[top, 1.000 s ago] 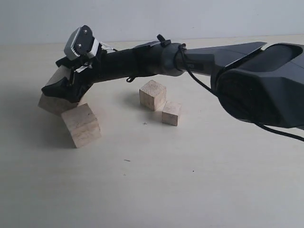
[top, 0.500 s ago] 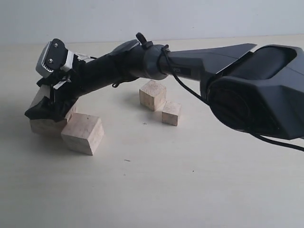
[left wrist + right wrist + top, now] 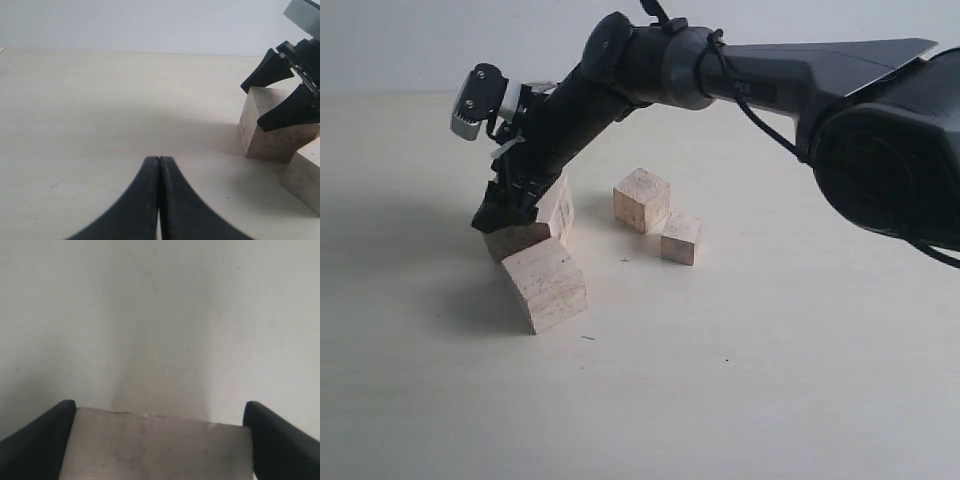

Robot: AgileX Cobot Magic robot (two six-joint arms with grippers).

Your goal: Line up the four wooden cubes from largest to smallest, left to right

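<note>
My right gripper [image 3: 508, 208] reaches across to the left and is shut on the largest wooden cube [image 3: 542, 222], which sits tilted low over the table. The cube [image 3: 160, 450] fills the space between the two black fingers [image 3: 37, 440]. The second-largest cube [image 3: 546, 285] lies right in front of it, turned at an angle and touching it. The third cube [image 3: 642, 199] and the smallest cube [image 3: 681, 239] stand close together to the right. My left gripper [image 3: 159, 161] is shut and empty over bare table; its view shows the held cube [image 3: 272, 130].
The pale tabletop [image 3: 740, 380] stretches around the cubes. The right arm's bulky black body [image 3: 880, 130] spans the upper right of the exterior view. The left gripper does not show in the exterior view.
The right gripper swung left with the largest cube, then back right. The second-largest cube was pushed right and turned.
</note>
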